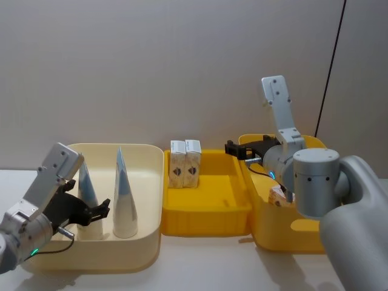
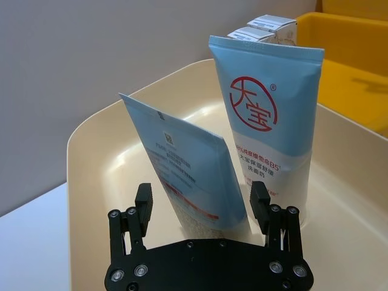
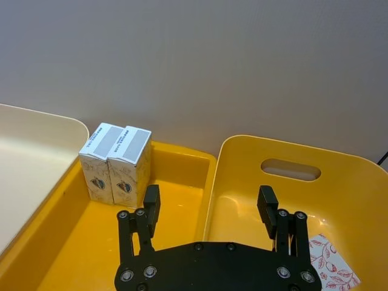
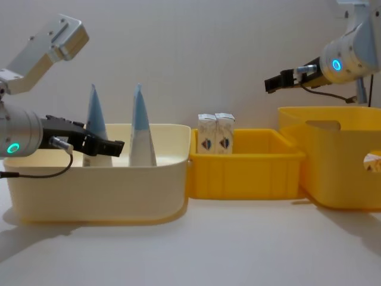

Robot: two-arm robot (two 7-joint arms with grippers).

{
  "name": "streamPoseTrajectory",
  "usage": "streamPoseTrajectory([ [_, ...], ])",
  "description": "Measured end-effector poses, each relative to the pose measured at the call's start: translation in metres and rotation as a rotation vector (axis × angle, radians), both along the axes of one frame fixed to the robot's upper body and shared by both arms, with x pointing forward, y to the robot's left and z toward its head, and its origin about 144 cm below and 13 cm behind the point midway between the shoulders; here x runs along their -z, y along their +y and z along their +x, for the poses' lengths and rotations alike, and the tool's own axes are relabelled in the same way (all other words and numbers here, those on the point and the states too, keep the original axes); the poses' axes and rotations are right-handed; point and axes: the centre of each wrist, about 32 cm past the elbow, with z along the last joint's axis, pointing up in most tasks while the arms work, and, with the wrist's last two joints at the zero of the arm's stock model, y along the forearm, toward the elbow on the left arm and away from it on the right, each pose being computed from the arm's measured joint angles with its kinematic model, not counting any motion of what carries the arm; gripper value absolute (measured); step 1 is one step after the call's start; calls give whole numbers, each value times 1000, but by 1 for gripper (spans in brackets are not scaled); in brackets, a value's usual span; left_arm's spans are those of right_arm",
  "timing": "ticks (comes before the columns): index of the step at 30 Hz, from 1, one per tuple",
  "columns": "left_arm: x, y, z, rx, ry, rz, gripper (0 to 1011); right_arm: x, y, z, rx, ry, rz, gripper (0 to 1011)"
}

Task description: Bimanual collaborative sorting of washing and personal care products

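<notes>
**Hands spread at both ends, tubes and cartons partly screened**

The left hand (image 2: 201, 194) is at about rim height over the cream bin (image 1: 151, 182) with its fingers apart. Between them stands the tilted tube (image 2: 182, 176), pale blue, with its flat crimp uppermost. A gap shows beside one finger. The other finger sits close to the tube's edge, and whether it touches cannot be made out. The tube's foot is hidden behind the hand's black body. Just beyond that hand and to one side stands the upright tube (image 2: 267, 109), bearing a red circle mark and small print too fine to read. From the chest view the bin wall hides the lower ends of both tubes, so only their tapering tops rise above the rim.

The right hand (image 3: 209, 197) hangs in the air with its fingers spread and nothing between them. It is above the wall shared by the shallow yellow bin (image 1: 206, 212) and the deep yellow bin (image 1: 267, 236). Ahead of it and off to one side, two white cartons (image 3: 115, 163) stand upright, touching each other, in the far corner of the shallow bin next to the cream bin. Below this hand, in the deep bin, lies a patterned packet (image 3: 330, 267), white with red leaves. It is cut off by the picture's edge and the hand's body, so what it is stays unclear. In the head view the right arm covers much of that bin.

All three bins rest side by side on the white tabletop (image 4: 238, 244).
</notes>
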Motion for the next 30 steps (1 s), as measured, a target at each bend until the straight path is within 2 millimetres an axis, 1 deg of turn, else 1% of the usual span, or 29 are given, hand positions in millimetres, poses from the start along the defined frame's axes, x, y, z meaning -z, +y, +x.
streamPoseTrajectory([
  [10, -4, -5, 5, -7, 21, 20, 1003, 0, 0, 0, 0, 0, 0, 1001],
  [13, -4, -6, 6, -8, 25, 23, 975, 0, 0, 0, 0, 0, 0, 1001],
  [14, -4, -6, 6, -8, 26, 24, 939, 0, 0, 0, 0, 0, 0, 1001],
  [16, -5, -6, 7, -9, 27, 26, 910, 0, 0, 0, 0, 0, 0, 1001],
  [17, -5, -6, 7, -9, 28, 26, 861, 0, 0, 0, 0, 0, 0, 1001],
  [19, -5, -7, 7, -9, 30, 28, 810, 0, 0, 0, 0, 0, 0, 1001],
  [20, -5, -7, 8, -9, 30, 28, 769, 0, 0, 0, 0, 0, 0, 1001],
  [21, -5, -7, 8, -9, 30, 29, 756, 0, 0, 0, 0, 0, 0, 1001],
  [22, -5, -7, 8, -10, 31, 29, 714, 0, 0, 0, 0, 0, 0, 1001],
  [23, -5, -7, 8, -10, 32, 30, 702, 0, 0, 0, 0, 0, 0, 1001],
  [24, -6, -7, 8, -10, 32, 30, 635, 0, 0, 0, 0, 0, 0, 1001],
  [27, -6, -7, 8, -10, 33, 31, 581, 0, 0, 0, 0, 0, 0, 1001],
  [29, -6, -8, 8, -11, 33, 31, 570, 0, 0, 0, 0, 0, 0, 1001],
  [30, -6, -8, 8, -11, 34, 32, 528, 0, 0, 0, 0, 0, 0, 1001],
])
